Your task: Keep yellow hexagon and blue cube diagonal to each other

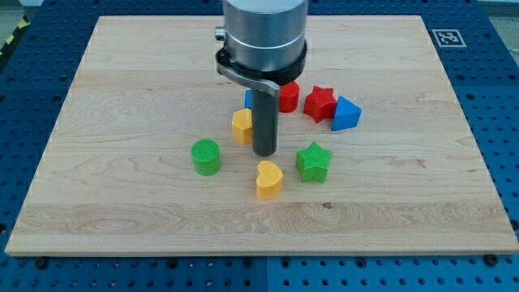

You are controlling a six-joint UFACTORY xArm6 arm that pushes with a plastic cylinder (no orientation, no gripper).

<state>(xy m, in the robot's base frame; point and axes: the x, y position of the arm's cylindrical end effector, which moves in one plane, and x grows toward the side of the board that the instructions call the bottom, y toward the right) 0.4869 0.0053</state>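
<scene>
The yellow hexagon [241, 126] sits near the board's middle, touching or almost touching the left side of my rod. My tip [264, 152] rests just to the hexagon's lower right. A blue block [249, 98], which I take for the blue cube, shows only as a sliver behind the rod, up and right of the hexagon. Most of it is hidden by the arm.
A red cylinder [289, 96], a red star [319, 103] and a blue triangular block [345, 113] lie right of the rod. A green cylinder [206, 156], a yellow heart [269, 179] and a green star [313, 161] lie below. The wooden board [122, 73] sits on a blue pegboard.
</scene>
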